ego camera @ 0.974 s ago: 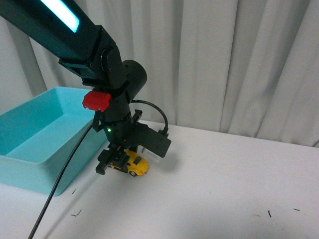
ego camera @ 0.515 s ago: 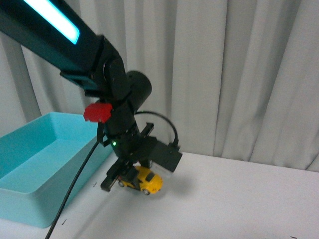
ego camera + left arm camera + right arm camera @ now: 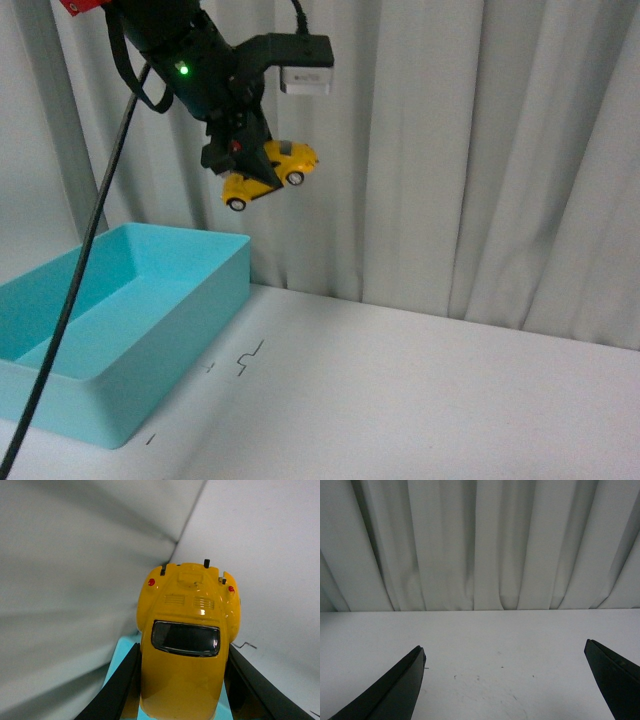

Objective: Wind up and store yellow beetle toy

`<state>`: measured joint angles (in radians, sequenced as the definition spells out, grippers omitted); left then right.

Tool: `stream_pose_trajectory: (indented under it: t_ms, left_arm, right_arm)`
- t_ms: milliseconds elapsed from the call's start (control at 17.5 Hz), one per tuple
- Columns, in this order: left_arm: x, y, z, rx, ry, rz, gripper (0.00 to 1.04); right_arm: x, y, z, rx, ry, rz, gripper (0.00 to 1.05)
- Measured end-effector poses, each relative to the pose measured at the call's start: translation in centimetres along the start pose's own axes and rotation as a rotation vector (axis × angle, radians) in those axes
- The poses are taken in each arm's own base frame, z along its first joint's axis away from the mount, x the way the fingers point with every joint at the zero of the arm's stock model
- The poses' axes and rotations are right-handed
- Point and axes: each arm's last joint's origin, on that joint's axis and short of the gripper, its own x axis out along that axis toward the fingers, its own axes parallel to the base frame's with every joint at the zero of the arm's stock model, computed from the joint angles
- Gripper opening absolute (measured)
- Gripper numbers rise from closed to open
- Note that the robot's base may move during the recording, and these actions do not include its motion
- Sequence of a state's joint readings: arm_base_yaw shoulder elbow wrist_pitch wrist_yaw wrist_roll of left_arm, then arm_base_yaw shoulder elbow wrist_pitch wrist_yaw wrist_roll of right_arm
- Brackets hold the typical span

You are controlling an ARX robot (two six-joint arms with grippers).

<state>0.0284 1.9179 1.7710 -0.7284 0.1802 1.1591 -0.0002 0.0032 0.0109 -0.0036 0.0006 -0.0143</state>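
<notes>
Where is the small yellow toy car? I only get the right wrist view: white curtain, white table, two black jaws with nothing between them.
Observer: The glossy yellow beetle toy car hangs high in the air, clamped in the left gripper.
Operator: What lies below it?
Observer: An open turquoise plastic bin stands on the white table, lower than the car and further left in the front view.
Operator: How is the car held?
Observer: The jaws press on its two sides, and its dark rear window and tail end point away from the wrist; from the front it looks tilted.
</notes>
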Motion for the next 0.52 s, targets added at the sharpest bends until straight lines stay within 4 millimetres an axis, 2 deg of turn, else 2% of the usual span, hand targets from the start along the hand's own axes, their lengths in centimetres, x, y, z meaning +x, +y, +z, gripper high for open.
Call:
stream_pose_trajectory:
  t_ms: [115,229,286,458,515]
  left_arm:
    - [-0.5,2.5,-3.5,-0.253,0.116,0.126,0.4]
    - [-0.1,3.2,-6.1,-0.446,0.177,0.168,0.4]
    - [0.2,3.4,-7.1,-0.523,0.205,0.193,0.4]
    - [0.9,3.6,-8.3,-0.628,0.25,0.224,0.4]
    - [1.9,3.5,-9.2,-0.738,0.294,0.235,0.4]
  right_arm:
    - [0.0,0.0,0.0,0.0,0.0,0.0,0.98]
    - [0.0,0.0,0.0,0.0,0.0,0.0,0.98]
    - [0.0,0.0,0.0,0.0,0.0,0.0,0.98]
    - [0.0,0.0,0.0,0.0,0.0,0.0,0.98]
    - [0.0,0.0,0.0,0.0,0.0,0.0,0.98]
